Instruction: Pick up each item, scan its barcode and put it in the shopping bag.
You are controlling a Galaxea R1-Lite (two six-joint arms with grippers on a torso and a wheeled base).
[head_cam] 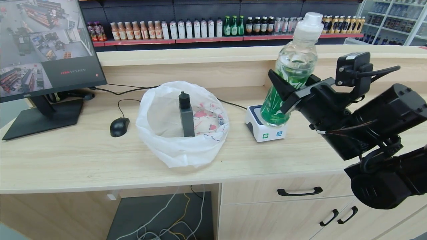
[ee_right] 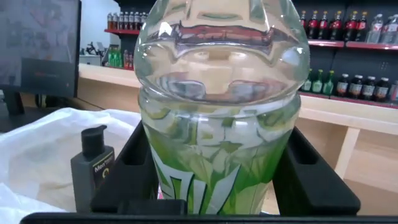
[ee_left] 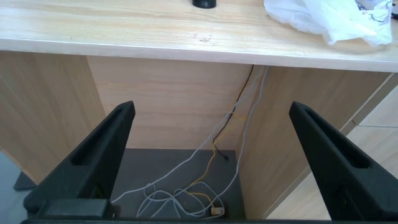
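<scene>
One bottle [head_cam: 293, 71] (gripped) at scanner [head_cam: 263, 131], bag [head_cam: 156, 146] apart.

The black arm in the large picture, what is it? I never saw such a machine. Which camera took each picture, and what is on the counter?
It is the robot's right arm. The right gripper is shut on a green-labelled drink bottle at the small white scanner. The large picture comes from the robot's head, the other two from its wrists. The left gripper hangs open just above counter height. On the counter: a white shopping bag holding a dark pump bottle, a mouse, a monitor.
</scene>
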